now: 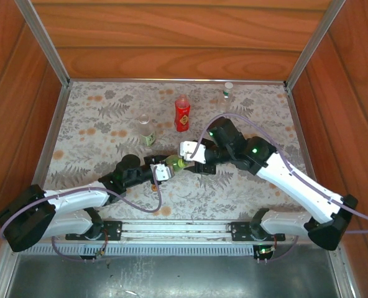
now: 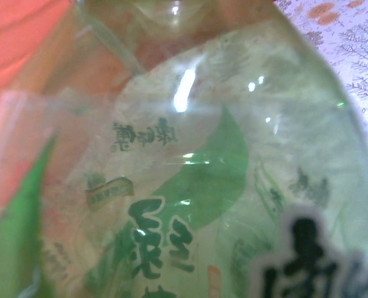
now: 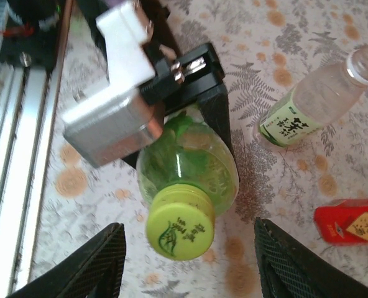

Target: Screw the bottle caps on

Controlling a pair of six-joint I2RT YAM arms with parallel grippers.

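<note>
A green bottle (image 3: 187, 164) lies tilted above the table, and my left gripper (image 1: 169, 167) is shut on its body; one black finger (image 3: 217, 115) shows along the bottle's side. A yellow-green cap (image 3: 179, 231) sits on its neck, pointing at my right gripper (image 3: 190, 268). That gripper is open, its fingers wide on either side of the cap and not touching it. The left wrist view shows the bottle's label (image 2: 190, 186) up close. A clear bottle with a green label (image 1: 147, 131) stands with a clear cap on. A red bottle (image 1: 182, 113) stands beside it.
A second clear bottle (image 1: 227, 90) with a white cap stands near the back wall. Wooden walls enclose the flowered tablecloth (image 1: 97, 124) on three sides. A metal rail (image 1: 178, 228) runs along the near edge between the arm bases.
</note>
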